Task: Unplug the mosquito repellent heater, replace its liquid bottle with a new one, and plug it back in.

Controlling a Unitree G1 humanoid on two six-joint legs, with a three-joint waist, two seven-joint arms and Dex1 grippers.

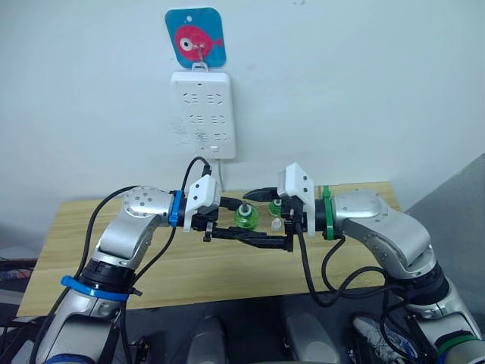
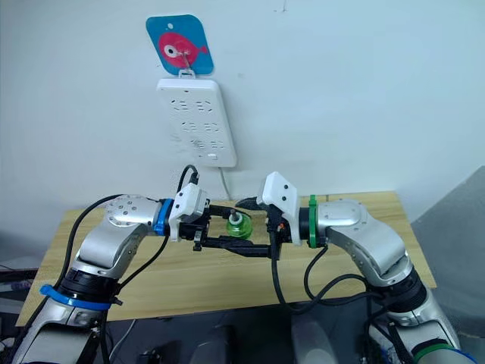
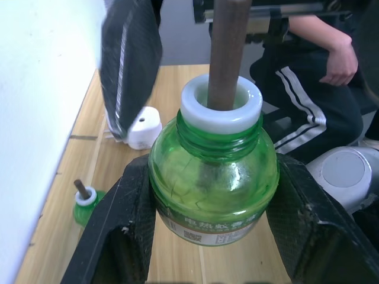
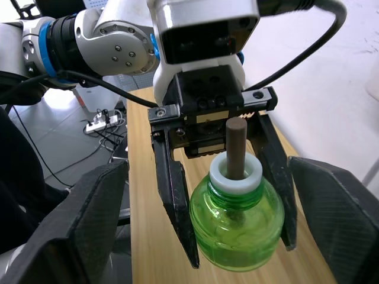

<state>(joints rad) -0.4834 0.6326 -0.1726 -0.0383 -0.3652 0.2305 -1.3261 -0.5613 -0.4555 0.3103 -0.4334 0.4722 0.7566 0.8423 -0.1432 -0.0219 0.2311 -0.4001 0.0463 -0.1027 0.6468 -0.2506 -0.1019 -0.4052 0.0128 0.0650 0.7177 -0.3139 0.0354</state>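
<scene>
- Left hand [image 3: 207,236]: a green liquid bottle [image 3: 213,183] is gripped between its fingers, above the desk [image 1: 189,269].
- Right hand [image 4: 207,236]: fingers are spread wide either side of that bottle.
- Mosquito repellent heater [image 3: 142,127] is seen lying on the desk by the wall.

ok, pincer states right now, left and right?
Left pincer: closed on the green bottle.
Right pincer: open, fingers either side of that bottle.

Wall: plain white painted wall [image 1: 364,83], evenly lit.
Furniture: light wooden rectangular table [image 1: 68,250] against wall.
Fixture: blue square fish-print hook plaque [image 1: 195,36], 12 o'clock.
</scene>
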